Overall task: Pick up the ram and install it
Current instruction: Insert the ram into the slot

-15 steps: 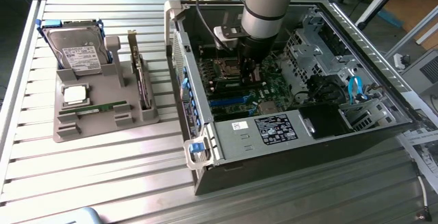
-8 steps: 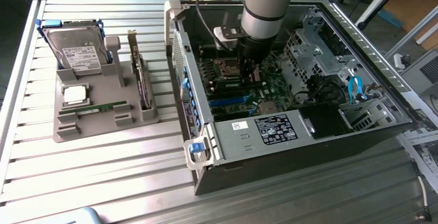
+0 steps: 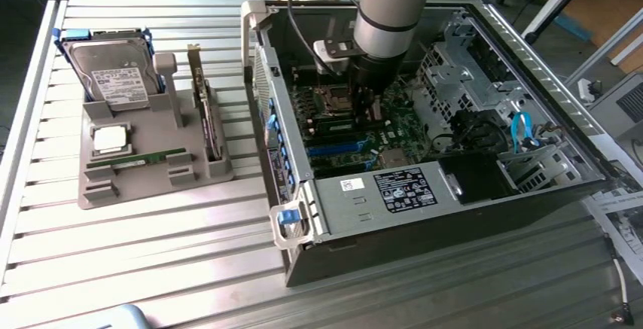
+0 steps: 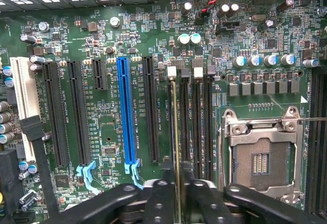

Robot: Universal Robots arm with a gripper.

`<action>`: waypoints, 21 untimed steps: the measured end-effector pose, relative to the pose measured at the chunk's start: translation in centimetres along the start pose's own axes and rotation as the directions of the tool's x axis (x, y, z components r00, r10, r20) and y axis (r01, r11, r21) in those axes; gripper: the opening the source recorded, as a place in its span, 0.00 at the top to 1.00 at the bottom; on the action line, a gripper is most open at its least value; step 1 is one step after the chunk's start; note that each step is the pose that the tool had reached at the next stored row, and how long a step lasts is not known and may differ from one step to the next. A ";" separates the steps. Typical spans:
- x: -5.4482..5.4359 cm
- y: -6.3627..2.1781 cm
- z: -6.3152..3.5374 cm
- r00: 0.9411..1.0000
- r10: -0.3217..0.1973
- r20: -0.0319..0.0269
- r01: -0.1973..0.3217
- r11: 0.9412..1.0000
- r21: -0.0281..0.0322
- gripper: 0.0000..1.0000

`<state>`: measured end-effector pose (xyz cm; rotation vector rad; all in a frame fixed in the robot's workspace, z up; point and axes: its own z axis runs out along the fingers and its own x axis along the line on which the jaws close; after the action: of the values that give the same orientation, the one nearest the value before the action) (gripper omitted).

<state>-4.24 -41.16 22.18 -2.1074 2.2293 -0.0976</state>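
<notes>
While my arm reaches straight down into the computer case [image 3: 442, 216], my gripper [image 4: 178, 196] straddles the ram [image 4: 177, 132] upright in its slot, fingers slightly parted.

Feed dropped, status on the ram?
Hand low over memory slots. Ram edge-on in slot beneath hand. Second ram on tray. No obstruction seen.

Little is reading clearly. White silkscreen lettering is running along the slots on the motherboard [image 4: 168, 40], but the characters are too small to make out. In the exterior view, a black label [image 3: 404, 190] with white print and a small white sticker [image 3: 351, 184] are sitting on the computer case's [image 3: 422, 231] front edge, and a white label is covering the hard drive [image 3: 119, 79]; none is legible.
</notes>
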 end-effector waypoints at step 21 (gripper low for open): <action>0.0 -0.10 -1.01 1.000 0.000 -0.002 0.000 1.000 0.000 0.66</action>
<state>-4.23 -41.14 23.20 -2.1085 2.2304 -0.1002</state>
